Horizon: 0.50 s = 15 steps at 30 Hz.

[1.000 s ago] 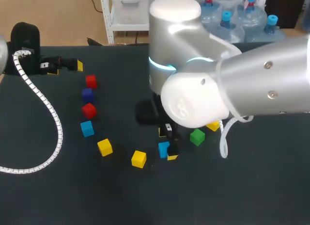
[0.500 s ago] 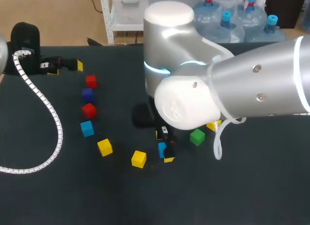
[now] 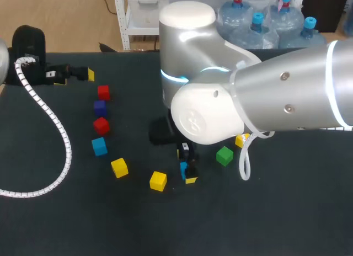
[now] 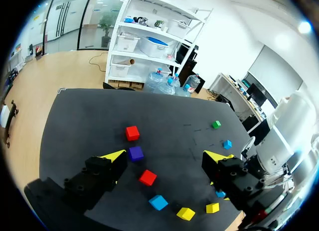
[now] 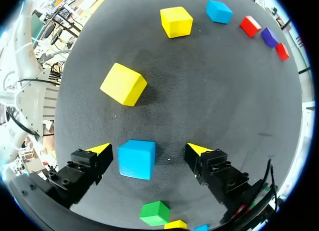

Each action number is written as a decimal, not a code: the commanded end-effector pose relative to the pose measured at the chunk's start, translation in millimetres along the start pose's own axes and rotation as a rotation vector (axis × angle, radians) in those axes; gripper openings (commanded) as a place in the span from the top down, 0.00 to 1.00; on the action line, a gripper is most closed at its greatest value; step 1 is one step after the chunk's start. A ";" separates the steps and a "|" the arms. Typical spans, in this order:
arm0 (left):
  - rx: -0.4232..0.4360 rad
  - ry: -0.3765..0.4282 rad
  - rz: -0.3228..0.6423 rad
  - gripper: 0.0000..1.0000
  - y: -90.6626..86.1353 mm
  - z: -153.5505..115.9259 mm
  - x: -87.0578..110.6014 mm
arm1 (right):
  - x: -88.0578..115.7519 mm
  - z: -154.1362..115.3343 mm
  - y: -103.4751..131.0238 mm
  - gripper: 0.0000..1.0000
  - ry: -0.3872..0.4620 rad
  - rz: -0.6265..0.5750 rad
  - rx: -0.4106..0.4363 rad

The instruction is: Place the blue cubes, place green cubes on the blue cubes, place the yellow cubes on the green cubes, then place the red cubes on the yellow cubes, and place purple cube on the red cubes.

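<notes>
Low over the middle of the dark table [image 3: 287, 223]: the right gripper [image 3: 186, 163], at the end of the bulky silver right arm [image 3: 287, 96] entering from the right edge. Fingers spread wide, one to each side of the nearest blue cube [image 3: 183, 169], flat on the table. From the right wrist, same cube between the yellow tips, closer to one finger, with a clear strip of table on the other side; not clamped. Just beside it toward the right edge, a green cube [image 3: 224, 155]. Behind that, a half-hidden yellow cube [image 3: 241, 140] under the arm's edge.

Toward the left edge, a curved line of cubes, each apart from the next and flat on the table. From the far end: a red cube [image 3: 103, 92], a purple cube [image 3: 99, 107], a second red cube [image 3: 101, 125], a second blue cube [image 3: 99, 146], then a left yellow cube [image 3: 119, 167] and a near yellow cube [image 3: 158, 180], the last not far from the right gripper.

By the far left corner: the left gripper [image 4: 165, 156], fingers wide apart, looking out across the table onto that line of cubes. From its arm, a white coiled cable [image 3: 55, 134] looping over the left part of the table.
</notes>
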<state>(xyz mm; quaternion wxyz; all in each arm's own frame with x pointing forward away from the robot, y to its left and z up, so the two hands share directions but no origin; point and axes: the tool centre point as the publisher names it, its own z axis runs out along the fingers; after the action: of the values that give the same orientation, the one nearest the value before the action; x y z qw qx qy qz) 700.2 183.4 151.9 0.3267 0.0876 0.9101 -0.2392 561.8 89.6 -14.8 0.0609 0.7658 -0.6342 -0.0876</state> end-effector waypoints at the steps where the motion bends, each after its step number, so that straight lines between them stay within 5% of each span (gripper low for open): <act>1: 0.006 -0.005 0.001 0.00 1.5 0.3 0.9 | 1.9 7.3 -1.3 0.42 0.002 0.002 -0.005; 2: 0.006 -0.005 0.001 0.00 1.5 0.3 0.9 | 2.0 7.5 -1.3 0.52 0.002 0.003 -0.006; 15: 0.006 -0.005 0.001 0.00 1.5 0.3 0.9 | 1.3 10.7 -1.5 0.79 0.011 0.002 -0.013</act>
<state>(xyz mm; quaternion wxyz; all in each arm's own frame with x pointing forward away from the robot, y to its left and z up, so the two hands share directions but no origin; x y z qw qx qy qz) 700.2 183.4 151.9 0.3267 0.0876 0.9101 -0.2392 563.7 87.7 -18.7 0.0669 0.7651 -0.6345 -0.0870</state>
